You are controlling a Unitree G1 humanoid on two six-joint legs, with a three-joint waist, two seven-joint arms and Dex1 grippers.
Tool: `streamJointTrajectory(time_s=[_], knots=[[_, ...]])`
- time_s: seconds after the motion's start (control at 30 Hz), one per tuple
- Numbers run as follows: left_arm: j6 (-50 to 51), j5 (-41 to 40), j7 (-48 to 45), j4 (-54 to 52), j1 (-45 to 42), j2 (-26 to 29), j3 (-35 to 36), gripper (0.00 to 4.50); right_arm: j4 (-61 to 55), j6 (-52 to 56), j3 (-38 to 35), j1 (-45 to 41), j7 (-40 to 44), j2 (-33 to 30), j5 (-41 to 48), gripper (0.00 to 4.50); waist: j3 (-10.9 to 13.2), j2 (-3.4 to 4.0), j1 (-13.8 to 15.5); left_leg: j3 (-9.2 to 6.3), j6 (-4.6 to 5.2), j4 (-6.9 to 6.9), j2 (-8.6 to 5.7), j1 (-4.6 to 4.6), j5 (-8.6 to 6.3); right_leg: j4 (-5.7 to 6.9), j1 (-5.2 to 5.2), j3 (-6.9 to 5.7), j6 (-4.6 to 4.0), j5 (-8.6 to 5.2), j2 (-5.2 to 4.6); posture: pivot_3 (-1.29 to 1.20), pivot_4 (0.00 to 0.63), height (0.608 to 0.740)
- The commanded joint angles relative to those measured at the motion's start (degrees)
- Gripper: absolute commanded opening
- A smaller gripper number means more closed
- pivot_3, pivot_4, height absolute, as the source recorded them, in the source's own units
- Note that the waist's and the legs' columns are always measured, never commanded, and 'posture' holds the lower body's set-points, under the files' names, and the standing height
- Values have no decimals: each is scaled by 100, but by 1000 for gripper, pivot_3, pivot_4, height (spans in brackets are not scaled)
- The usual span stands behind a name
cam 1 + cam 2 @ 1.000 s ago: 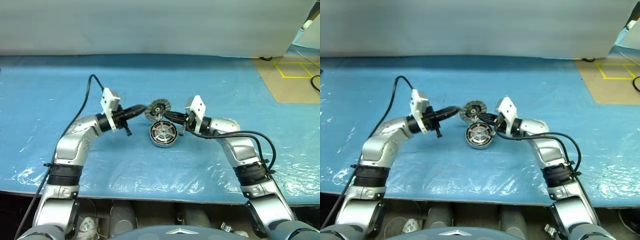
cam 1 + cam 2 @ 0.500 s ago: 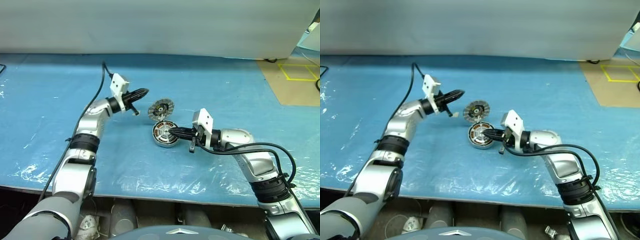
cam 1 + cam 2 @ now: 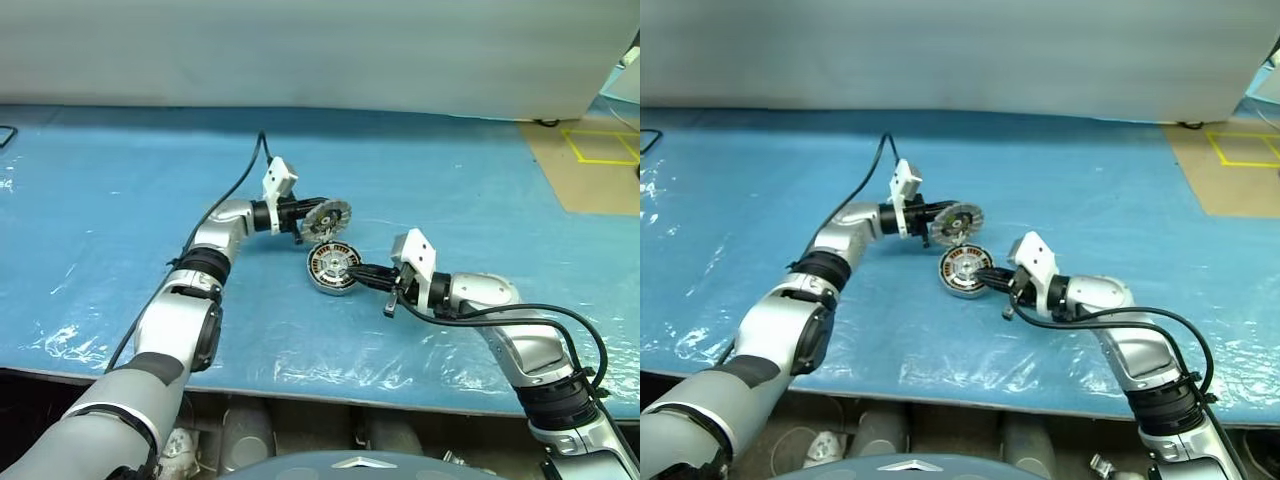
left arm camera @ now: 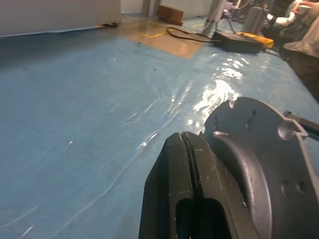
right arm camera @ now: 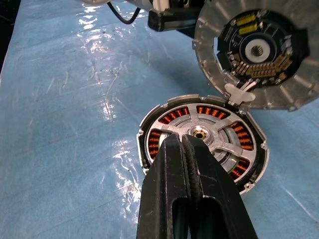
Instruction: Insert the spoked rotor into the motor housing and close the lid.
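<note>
The left gripper (image 3: pixel 306 212), its 2 black fingers clenched together on nothing, points level at the plain grey back of the raised lid (image 3: pixel 326 217), its tips right against that outer face; the right gripper (image 3: pixel 353 271), likewise pinched tight and empty, reaches low over the rim of the motor housing (image 3: pixel 334 269), its tips above the spoked rotor (image 5: pixel 199 138); that silver wheel already sits inside the housing, copper-orange windings showing between its spokes, so the insertion looks done; the lid stands upright on its hinge at the housing's far edge, inner face with radial segments and dark centre turned toward the robot; what appears left is 1 step, tipping the lid down shut; everything rests on a blue plastic-covered table (image 3: pixel 120 200).
</note>
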Motion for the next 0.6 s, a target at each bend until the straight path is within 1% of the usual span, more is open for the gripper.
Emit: streamJointTrajectory(time_s=[0.03,0.2,0.3,0.4,0.6], knots=[[146,-114,-457,-267,-130,-108,5,19,-276,24,-150,32,-48,-40,145,0,0,0,4,0,0,0,0,1,0,0,1,0,0,0,0,0,150,740],[358,-57,-876,-475,14,-145,-103,19,-289,70,-226,44,-99,-3,230,0,1,-1,-2,-1,0,0,0,1,0,0,0,0,0,0,0,0,150,740],[386,70,-978,-620,137,-96,-227,19,-340,204,-497,6,-141,46,558,0,1,-1,-1,-1,0,-1,0,0,0,-1,1,0,0,0,0,0,150,740],[348,158,-985,-746,256,-55,-343,19,-384,356,-724,-49,-156,57,874,0,1,-1,0,-1,0,-1,0,0,0,-1,0,0,0,0,0,0,150,740],[169,321,-712,-1024,493,-83,-466,19,-424,490,-878,-124,-174,37,1120,0,1,-1,2,-3,0,-1,0,0,0,-2,2,-2,-2,-2,0,0,150,740]])
